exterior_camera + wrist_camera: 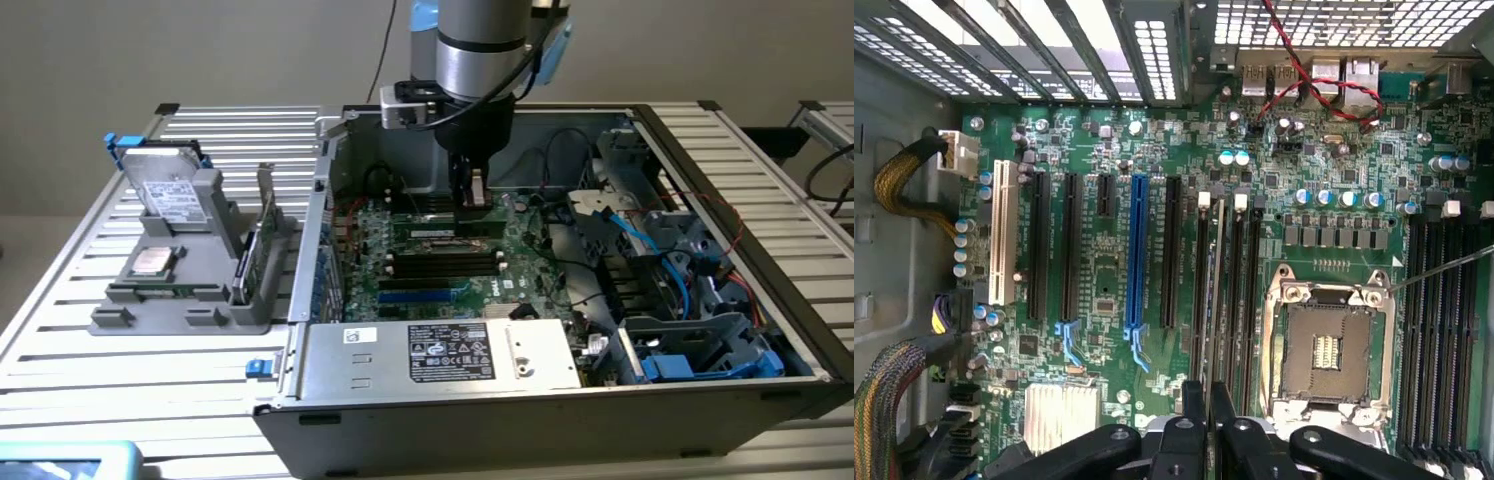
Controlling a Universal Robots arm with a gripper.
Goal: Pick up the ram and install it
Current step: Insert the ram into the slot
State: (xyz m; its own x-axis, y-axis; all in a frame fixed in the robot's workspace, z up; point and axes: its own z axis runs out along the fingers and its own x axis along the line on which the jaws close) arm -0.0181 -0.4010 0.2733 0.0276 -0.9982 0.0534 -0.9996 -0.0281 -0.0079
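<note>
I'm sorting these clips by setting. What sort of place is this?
Probably a robotics lab bench for computer assembly: a robot arm reaches into an open computer case on a slotted aluminium table, with a grey fixture of parts beside it.

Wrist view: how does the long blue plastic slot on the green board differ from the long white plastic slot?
The long blue plastic slot stands between black slots; the long white plastic slot is the outermost of the row, next to the braided cables. The blue slot carries a blue latch at one end; the white slot shows none. Both are narrow, empty and parallel on the green circuit board.
</note>
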